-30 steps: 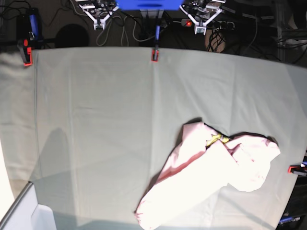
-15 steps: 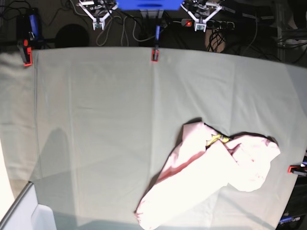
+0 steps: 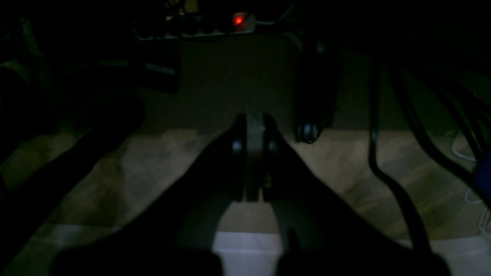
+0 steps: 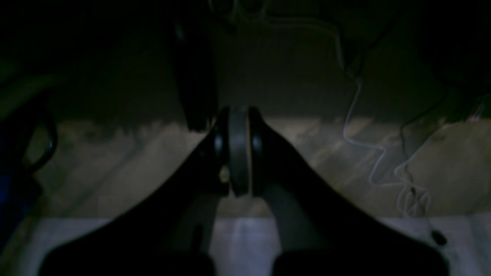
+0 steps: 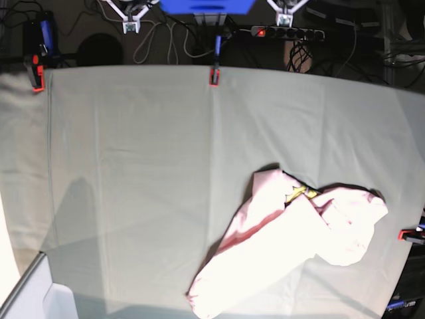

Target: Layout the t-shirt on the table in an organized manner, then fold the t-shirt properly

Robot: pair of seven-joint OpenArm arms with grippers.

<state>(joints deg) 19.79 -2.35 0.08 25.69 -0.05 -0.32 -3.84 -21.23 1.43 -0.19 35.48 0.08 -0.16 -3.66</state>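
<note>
T-shirt (image 5: 292, 242) untouched, neither arm has it. Left gripper (image 3: 251, 157): jaws pressed flat together, nothing between them, pointing at dark floor, cables and a power strip (image 3: 195, 26) with a red light. Right gripper (image 4: 234, 151): same, pads closed on each other, empty, over floor and a loose white cable (image 4: 368, 153). In the base view both sit at the very top edge of frame, behind the far side of the table (image 5: 133, 166), well apart from the shirt.

Shirt is a crumpled pink heap in the lower right of the base frame, one lobe running down to the bottom edge, another bunched toward the right edge near a red clamp (image 5: 406, 234). A bit of yellow print peeks out at a fold near the top of the heap.

Handling, my read: light, limp cotton, no stiffness, so it drapes and drags; it may pull the creased table cloth with it. Not fragile. Pinch a single layer at an outer edge. Hem, collar and sleeves can't be told apart yet, so lift and shake out first. Layout not started.
</note>
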